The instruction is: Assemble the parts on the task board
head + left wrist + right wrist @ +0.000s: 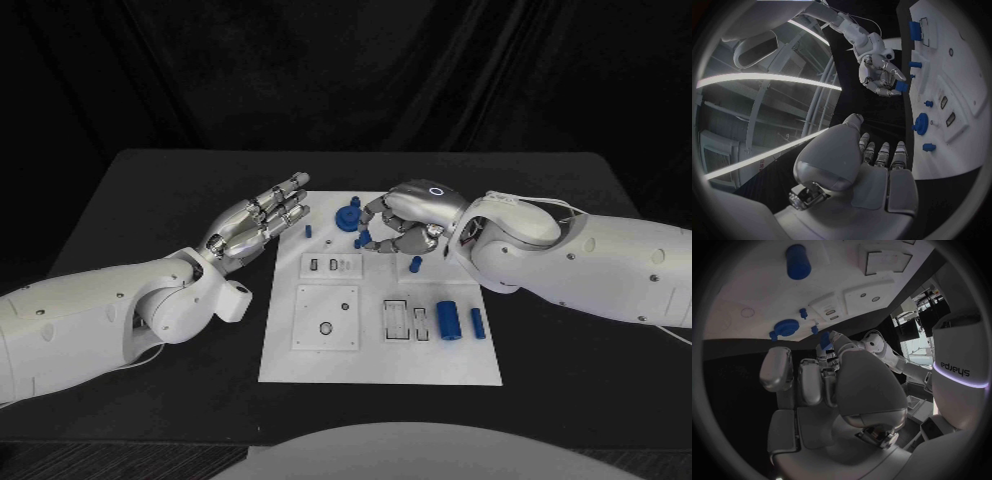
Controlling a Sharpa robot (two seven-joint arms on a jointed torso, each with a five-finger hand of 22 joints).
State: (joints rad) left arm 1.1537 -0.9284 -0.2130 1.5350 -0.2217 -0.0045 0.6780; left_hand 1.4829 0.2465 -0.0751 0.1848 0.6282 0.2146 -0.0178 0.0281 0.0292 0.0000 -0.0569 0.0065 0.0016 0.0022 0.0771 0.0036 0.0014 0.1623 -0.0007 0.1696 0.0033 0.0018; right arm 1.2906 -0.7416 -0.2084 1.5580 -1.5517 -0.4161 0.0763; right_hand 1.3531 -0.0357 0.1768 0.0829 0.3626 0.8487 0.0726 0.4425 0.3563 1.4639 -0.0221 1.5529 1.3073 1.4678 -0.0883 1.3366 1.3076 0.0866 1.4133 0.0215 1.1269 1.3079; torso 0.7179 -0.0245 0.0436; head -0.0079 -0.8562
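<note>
At the centre of the black table [159, 190] the white task board [378, 365] is laid flat. Blue parts are recorded across it: a gear-like disc [348, 216] near the far edge, a small peg [307, 231] beside it, a short peg [415, 264] near the middle, and a larger cylinder [447, 320] with a slim pin [477, 321] toward the right edge. Rectangular slots [405, 320] and a recessed square plate [326, 316] are noted unfilled on the near half.

Above the far middle of the board the right hand [407, 222] is held with fingers curled downward. A small blue part [902, 86] is seen pinched at its fingertips in the left wrist view. The step in hand is judged to be the carrying of this piece toward its seat. The next move is judged to call for alignment over a matching hole, then a straight lowering.

Beside the board's left far corner the left hand [260, 222] is held open, fingers extended and nothing gripped, apart from the board. The gear-like disc and the small peg stand just beside the right hand and are judged liable to be knocked during lowering.
</note>
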